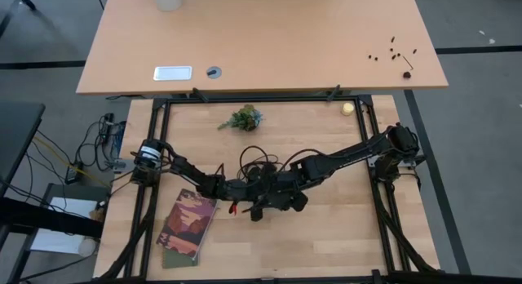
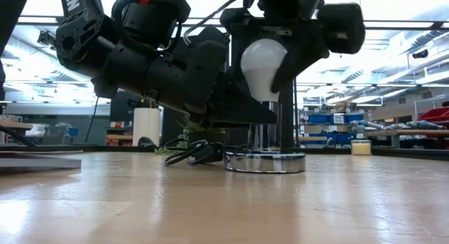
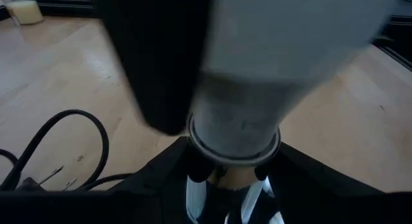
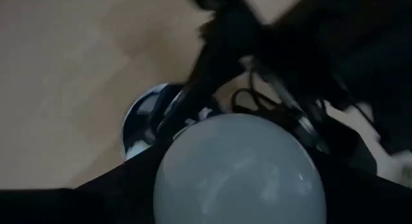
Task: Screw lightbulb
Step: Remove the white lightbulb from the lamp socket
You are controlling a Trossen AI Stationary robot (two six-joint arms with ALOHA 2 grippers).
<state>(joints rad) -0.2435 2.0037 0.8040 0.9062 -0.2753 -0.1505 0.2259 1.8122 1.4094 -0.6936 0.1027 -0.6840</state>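
Note:
The white frosted lightbulb (image 2: 263, 62) stands upright, base down, over a chrome socket stem (image 2: 261, 135) that rises from a flat round silver disc (image 2: 265, 162) on the wooden table. My right gripper (image 2: 265, 55) is above it, opening around the bulb; the bulb's dome fills the right wrist view (image 4: 238, 169). My left gripper (image 2: 249, 118) reaches in level from the table's left and is shut on the socket just under the bulb's neck (image 3: 235, 130). In the high view both grippers meet at mid-table (image 1: 265, 194), and they hide the bulb there. My right gripper is opening, with the bulb's wide glass part (image 2: 247, 65) between its two fingers, coming from above and pointing down. The bulb stands upright with its base on the socket. My left gripper has its fingers on either side of the chrome socket (image 3: 225, 185), below the bulb's neck, and comes level from the table's left. The socket stands upright on its disc, which rests on the table.
The black cord (image 2: 193, 154) coils on the table behind the disc. A book (image 1: 186, 225) lies near the left front, a small plant (image 1: 242, 118) at the far side and a pale yellow round object (image 1: 348, 108) at the far right corner. A desk (image 1: 261, 39) stands beyond.

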